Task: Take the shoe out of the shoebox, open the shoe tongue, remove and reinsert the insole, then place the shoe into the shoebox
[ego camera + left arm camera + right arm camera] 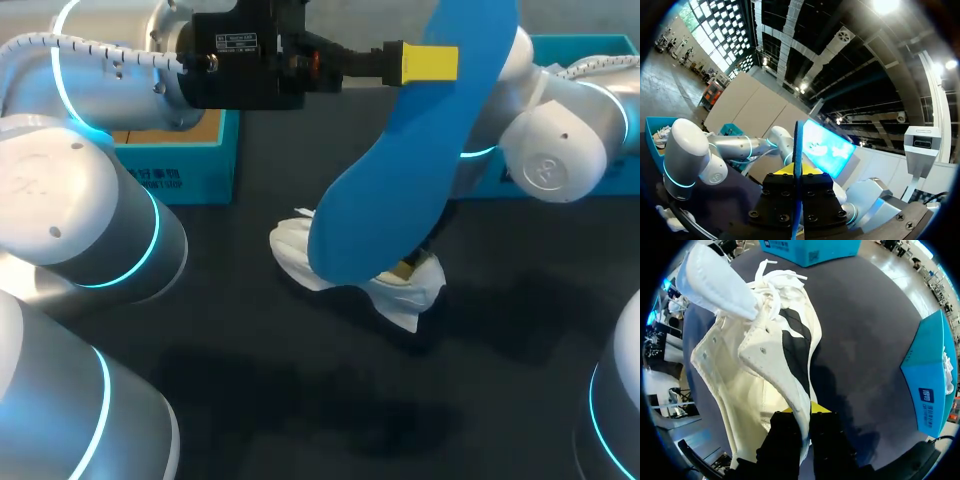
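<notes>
Shoe (pixel 410 292) is out of the shoebox (pixel 170 170), held on the bench (pixel 300 400) by its side wall, nipped in the closed right hand (pixel 805 415). Tongue (pixel 715 285) is lifted open. Blue insole (pixel 400 170) is out, clamped aloft in the left hand (pixel 430 62). Reinserting and boxing are judged left.

Even overhead light, soft shadows on table (pixel 300 420).

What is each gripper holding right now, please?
Left gripper: closed on the blue insole.
Right gripper: closed on the side of the white shoe.
</notes>
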